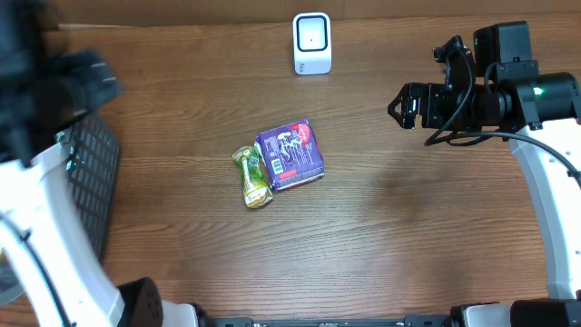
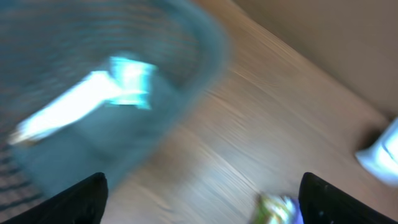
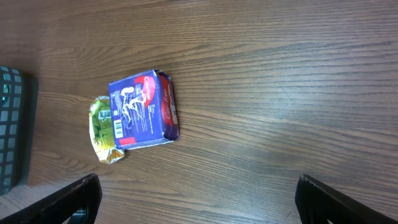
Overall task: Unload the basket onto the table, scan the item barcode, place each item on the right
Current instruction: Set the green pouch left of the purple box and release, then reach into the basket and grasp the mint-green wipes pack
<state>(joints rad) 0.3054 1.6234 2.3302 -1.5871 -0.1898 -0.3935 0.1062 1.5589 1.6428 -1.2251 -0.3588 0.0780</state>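
Both packets lie mid-table, touching side by side: the purple packet (image 1: 290,154) and, on its left, the green packet (image 1: 253,176). The scanner (image 1: 311,43) stands at the far edge, well apart from them. The right gripper (image 1: 399,107) hangs over the right of the table (image 1: 408,236), fingers spread wide, nothing between them. The left gripper (image 2: 202,202) is over the basket (image 1: 95,173) at the left, fingers also wide apart and empty, and a white and teal packet (image 2: 93,102) lies inside the basket. Main risk as I judge it: because the two packets touch, closing on one could drag or flip the other, or pinch both together. Both lie flat, so a top grasp may slide off the film or crumple it and crease the barcode. Second risk: if a packet is carried to the scanner with its code facing away from the window, or covered by a finger, it will not read. Third: the left wrist view is smeared with motion, so I cannot trust it for aiming. Labels: the purple packet carries white script and a red band along one side, but I cannot read the words. A small white barcode patch sits at its edge next to the green packet, digits illegible. The green packet's print is too small to read. No brand is legible on anything.
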